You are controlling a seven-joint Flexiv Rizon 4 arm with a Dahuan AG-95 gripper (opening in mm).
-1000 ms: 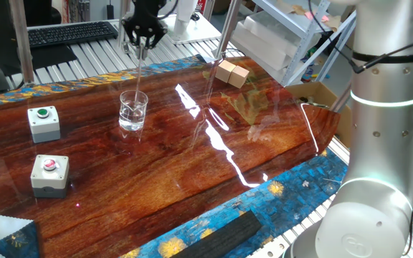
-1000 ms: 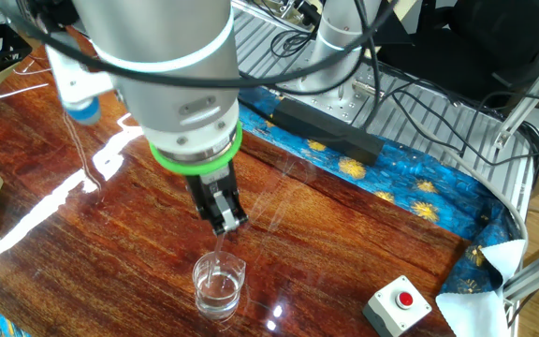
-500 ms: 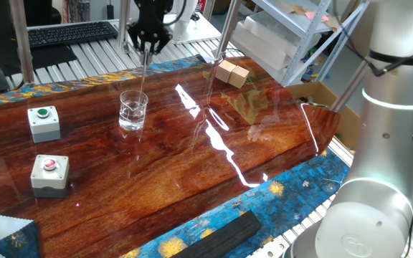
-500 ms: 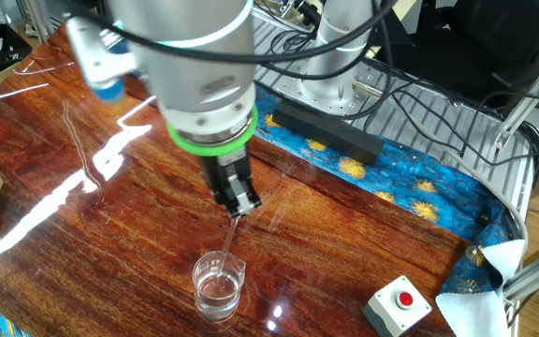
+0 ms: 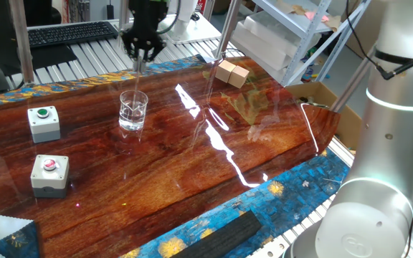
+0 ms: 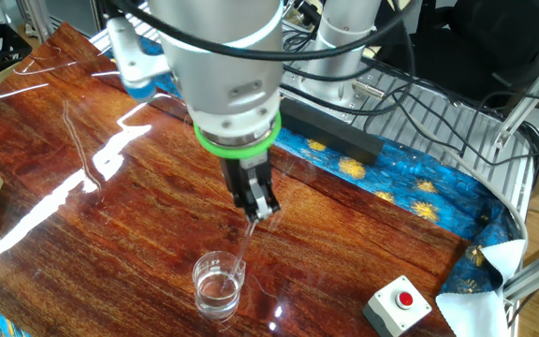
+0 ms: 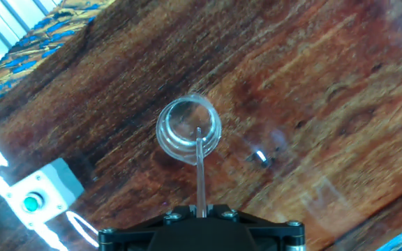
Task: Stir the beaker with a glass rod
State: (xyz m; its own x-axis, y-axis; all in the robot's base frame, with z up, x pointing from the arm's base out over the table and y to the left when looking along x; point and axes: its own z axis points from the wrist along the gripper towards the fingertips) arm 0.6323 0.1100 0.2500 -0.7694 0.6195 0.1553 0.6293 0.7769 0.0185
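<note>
The beaker (image 5: 133, 110) is a small clear glass with a little water, standing upright on the glossy wooden table; it also shows in the other fixed view (image 6: 219, 284) and in the hand view (image 7: 188, 129). My gripper (image 5: 141, 51) hangs above and behind it, shut on the glass rod (image 5: 138, 82). The rod runs as a thin pale line from the jaws down into the beaker's mouth. In the other fixed view the gripper (image 6: 263, 212) holds the rod (image 6: 242, 247) slanting down-left into the glass. In the hand view the rod (image 7: 200, 171) ends inside the rim.
Two grey button boxes stand left of the beaker, one with a green button (image 5: 44, 122), one with a red button (image 5: 50, 175). Wooden blocks (image 5: 232, 72) lie at the table's far edge. A black bar (image 5: 214, 236) lies on the blue cloth in front.
The gripper has swung around above the beaker, carrying the rod's top end sideways while its lower end stays inside the glass. The beaker has not moved.
</note>
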